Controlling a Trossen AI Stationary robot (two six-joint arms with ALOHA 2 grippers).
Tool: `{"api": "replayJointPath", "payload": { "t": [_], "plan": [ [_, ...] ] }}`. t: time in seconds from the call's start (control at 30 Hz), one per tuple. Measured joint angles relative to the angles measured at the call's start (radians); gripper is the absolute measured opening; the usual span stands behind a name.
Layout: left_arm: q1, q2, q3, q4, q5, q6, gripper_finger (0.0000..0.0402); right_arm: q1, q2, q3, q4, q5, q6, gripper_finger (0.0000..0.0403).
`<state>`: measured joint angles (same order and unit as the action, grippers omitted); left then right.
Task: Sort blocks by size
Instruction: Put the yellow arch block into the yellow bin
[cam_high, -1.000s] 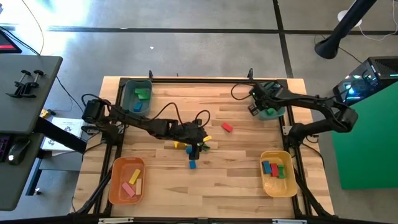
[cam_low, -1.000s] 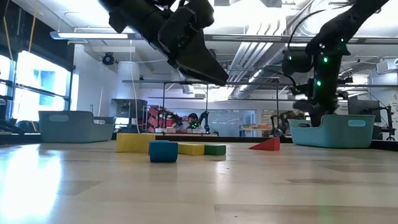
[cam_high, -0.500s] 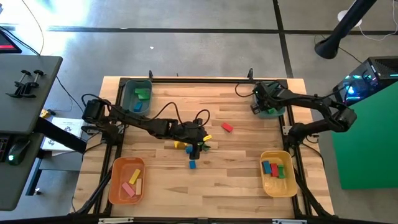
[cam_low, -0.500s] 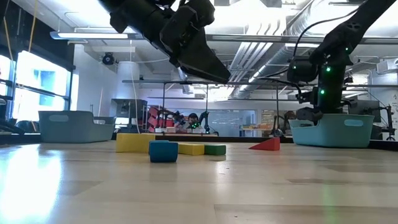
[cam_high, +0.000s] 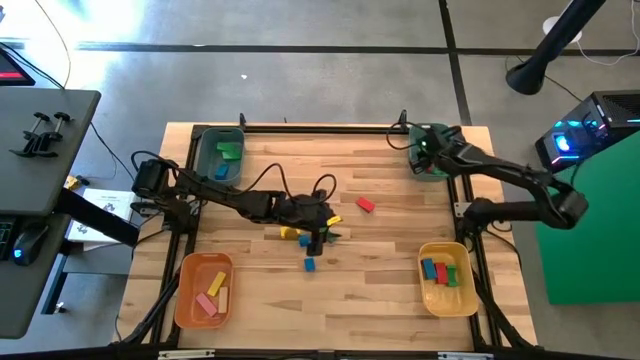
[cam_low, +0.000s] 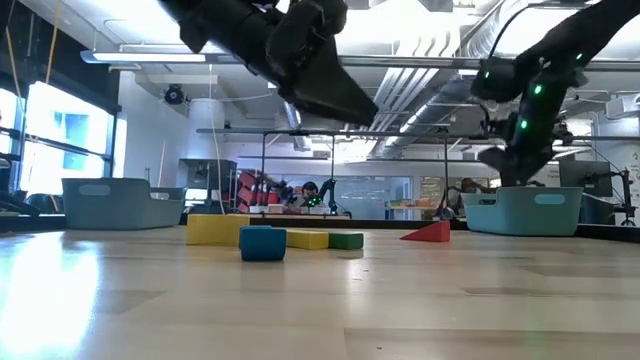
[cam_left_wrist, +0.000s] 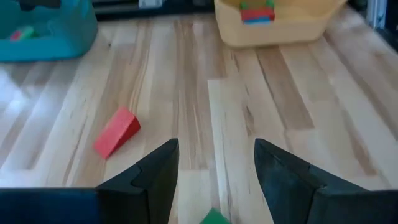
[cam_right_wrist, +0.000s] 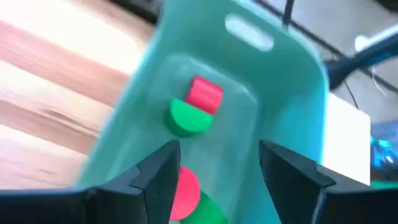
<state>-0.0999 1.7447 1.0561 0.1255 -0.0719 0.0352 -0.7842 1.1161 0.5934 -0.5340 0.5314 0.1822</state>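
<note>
Loose blocks lie mid-table: a yellow bar (cam_high: 289, 232), a blue cube (cam_high: 309, 265), a green block (cam_high: 329, 237), a small yellow one (cam_high: 334, 221) and a red wedge (cam_high: 366, 204). My left gripper (cam_left_wrist: 216, 168) hovers open above this cluster; the green block (cam_left_wrist: 214, 218) lies below the gap between its fingers, and the red wedge (cam_left_wrist: 117, 132) is ahead. My right gripper (cam_right_wrist: 219, 174) is open over the far-right teal bin (cam_high: 437, 163). On the bin's floor rest a red block (cam_right_wrist: 204, 93) and a green half-round (cam_right_wrist: 189, 118).
A second teal bin (cam_high: 208, 150) at the far left holds green and blue blocks. The orange bin (cam_high: 186, 290) at the near left has pink, yellow and wood-coloured blocks. The yellow bin (cam_high: 425, 268) at the near right holds blue, red and green blocks. Bare wood lies along the near edge.
My right gripper has moved over the teal bin toward the table's far right corner and has risen a little. My left arm and the loose blocks have stayed where they were.
</note>
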Motion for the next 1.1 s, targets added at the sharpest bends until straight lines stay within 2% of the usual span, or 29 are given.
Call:
{"api": "replayJointPath", "payload": {
  "t": [0.17, 0.3, 0.37, 0.5, 0.63, 0.7, 0.93, 1.1],
  "plan": [
    [-0.001, 0.0, 0.0, 0.077, 0.0, -0.005, 0.0195, 0.077, -0.13, 0.0, -0.032, -0.046, 0.0, 0.0216],
    [-0.006, 0.0, 0.0, 0.124, -0.003, -0.021, 0.0195, 0.195, -0.194, -0.041, 0.003, -0.121, 0.049, 0.0216],
    [-0.011, 0.0, 0.0, 0.135, -0.029, -0.034, 0.0195, 0.272, -0.213, -0.102, 0.116, -0.16, 0.072, 0.0216],
    [-0.023, 0.0, -0.001, 0.116, -0.099, -0.049, 0.0195, 0.425, -0.212, -0.255, 0.466, -0.297, 0.045, 0.0216],
    [-0.032, 0.0, -0.032, 0.142, -0.104, 0.036, 0.0195, 0.556, -0.202, -0.376, 0.78, -0.422, 0.017, 0.0216],
    [-0.029, 0.001, -0.065, 0.199, -0.103, 0.071, 0.0195, 0.614, -0.201, -0.402, 0.854, -0.427, -0.001, 0.0216],
    [0.063, 0.001, -0.147, 0.417, -0.067, 0.086, 0.0195, 0.755, -0.201, -0.385, 0.871, -0.282, 0.002, 0.0216],
    [0.119, 0.001, -0.147, 0.427, -0.014, 0.047, 0.0195, 0.811, -0.2, -0.379, 0.874, -0.232, 0.024, 0.0216]
  ]
}}
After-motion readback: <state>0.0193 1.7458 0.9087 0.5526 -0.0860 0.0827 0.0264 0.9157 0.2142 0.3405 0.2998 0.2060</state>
